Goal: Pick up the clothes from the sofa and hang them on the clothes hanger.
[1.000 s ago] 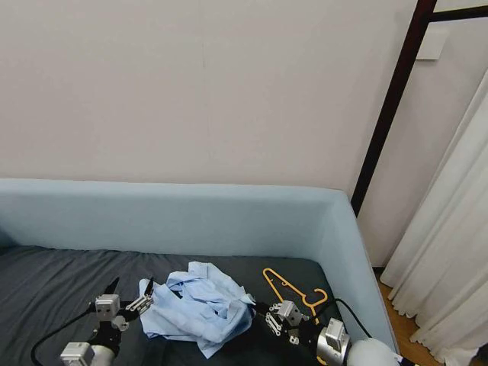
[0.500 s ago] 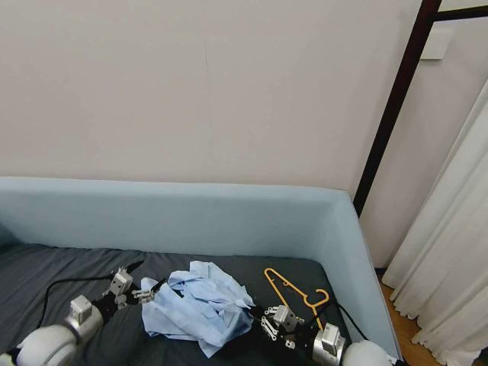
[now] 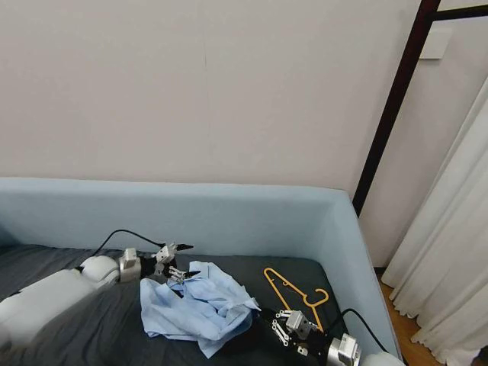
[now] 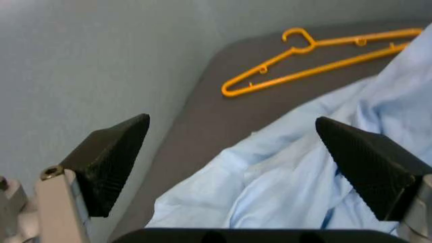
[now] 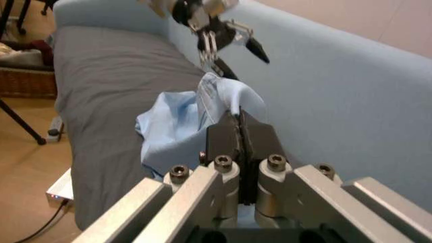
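**Item 1.** Shirt (image 3: pixel 197 306): lt-blue thin cloth, crumpled heap w/ folds. Lay on the dark grey seat of the sofa (image 3: pixel 229 217), approx. mid-seat.

**Item 2.** Hanger (image 3: pixel 294 290): orange, thin, triangular w/ hook. Lay flat on the seat just beside the shirt, on the side twd the sofa's right arm.

**Item 3.** Left gripper (image 3: pixel 185 261): over the shirt's rear edge, near the backrest. Fingers spread wide, nothing betw. them.

**Item 4.** Right gripper (image 3: pixel 288 326): low at the shirt's front-right edge. Right wrist view had the dark pads (image 5: pixel 240 132) pressed together, tips at the cloth. Couldn't tell if fabric was pinched.

**Views.**
- Head view alone had the dark rack pole (image 3: pixel 389 107) and white pleated curtain (image 3: pixel 450 252).
- Left wrist view gave the hanger's hook close up.
- Right wrist view alone had a woven basket (image 5: pixel 24 83); contents dark-red, unclear.

**Materials.** Sofa back and arm smooth, padded, lt-blue. Seat matte grey fabric.
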